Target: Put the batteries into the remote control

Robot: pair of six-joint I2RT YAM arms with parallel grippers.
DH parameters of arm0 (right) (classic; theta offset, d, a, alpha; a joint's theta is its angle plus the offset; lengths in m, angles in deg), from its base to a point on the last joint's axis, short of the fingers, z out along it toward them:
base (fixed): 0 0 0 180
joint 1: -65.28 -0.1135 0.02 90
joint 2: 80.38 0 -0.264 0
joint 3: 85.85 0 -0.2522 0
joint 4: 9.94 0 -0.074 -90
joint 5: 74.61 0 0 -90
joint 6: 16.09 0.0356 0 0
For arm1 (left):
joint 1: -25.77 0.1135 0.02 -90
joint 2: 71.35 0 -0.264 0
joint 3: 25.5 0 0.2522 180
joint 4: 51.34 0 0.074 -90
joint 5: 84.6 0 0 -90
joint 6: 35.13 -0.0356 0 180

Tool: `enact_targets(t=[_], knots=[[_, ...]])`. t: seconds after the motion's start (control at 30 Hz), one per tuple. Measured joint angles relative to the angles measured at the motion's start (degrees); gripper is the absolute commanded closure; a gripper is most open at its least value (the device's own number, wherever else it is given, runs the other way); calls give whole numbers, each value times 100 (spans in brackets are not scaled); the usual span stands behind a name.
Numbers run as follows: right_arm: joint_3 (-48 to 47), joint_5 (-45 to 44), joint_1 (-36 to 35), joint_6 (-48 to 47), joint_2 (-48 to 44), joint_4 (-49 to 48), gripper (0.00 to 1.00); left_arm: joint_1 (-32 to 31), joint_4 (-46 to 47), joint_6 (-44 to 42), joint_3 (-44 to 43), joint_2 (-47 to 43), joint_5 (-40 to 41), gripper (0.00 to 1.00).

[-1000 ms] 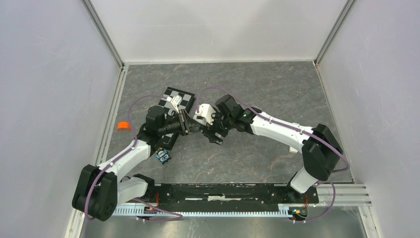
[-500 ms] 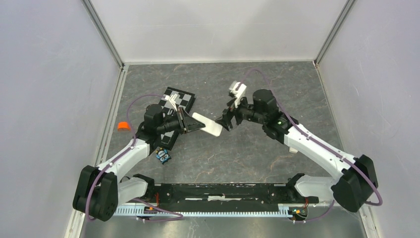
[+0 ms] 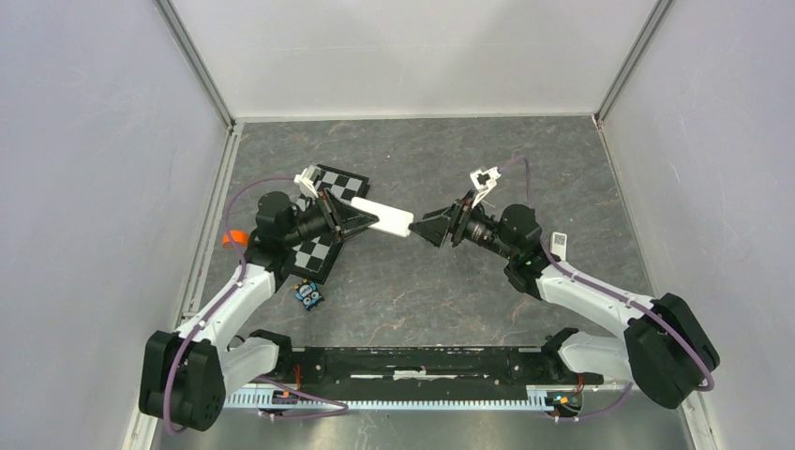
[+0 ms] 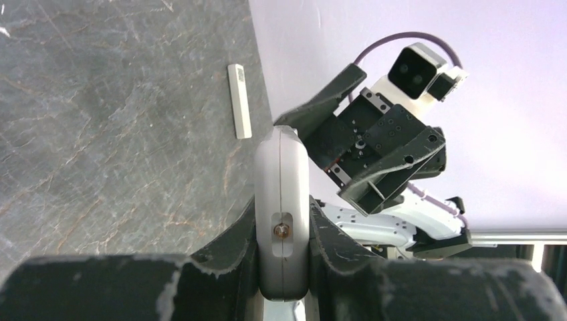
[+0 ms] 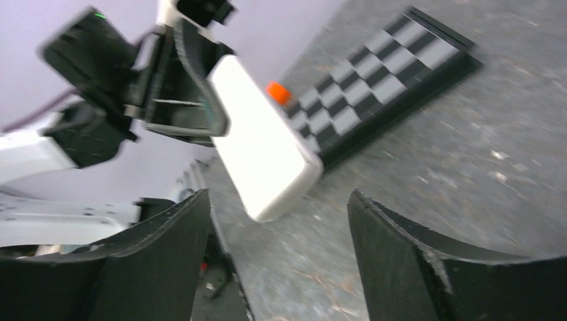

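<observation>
The white remote control [image 3: 386,217] is held off the floor, one end clamped in my left gripper [image 3: 359,218], which is shut on it. Seen from the left wrist, its narrow edge [image 4: 283,194] runs between the two fingers [image 4: 234,241]. My right gripper [image 3: 427,228] stands open just past the remote's free end, facing it without touching. The right wrist view shows the remote's plain white face [image 5: 261,154] ahead of the open jaws [image 5: 277,200], nothing between them. The batteries are out of view.
The checkered board [image 3: 328,246] lies under my left arm, with an orange cap [image 3: 234,238] to its left and a small blue toy [image 3: 307,294] below it. A small white piece [image 3: 559,244] rests on the floor by my right arm. Walls stand on three sides.
My right gripper has risen and turned, now level with the remote's free end. My left gripper has shifted up and left, keeping its grip on the remote.
</observation>
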Motion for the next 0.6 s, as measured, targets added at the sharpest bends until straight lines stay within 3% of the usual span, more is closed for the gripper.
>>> enact_targets(t=[0.13, 0.33, 0.6], knots=[[0, 323, 0, 704, 262, -1110, 33, 72, 76, 262, -118, -92, -50, 98], [0, 476, 0, 1189, 566, -1711, 38, 72, 214, 538, -186, -240, -140, 98], [0, 474, -2, 1517, 741, -1982, 72, 101, 531, 876, -186, -251, -234, 98]])
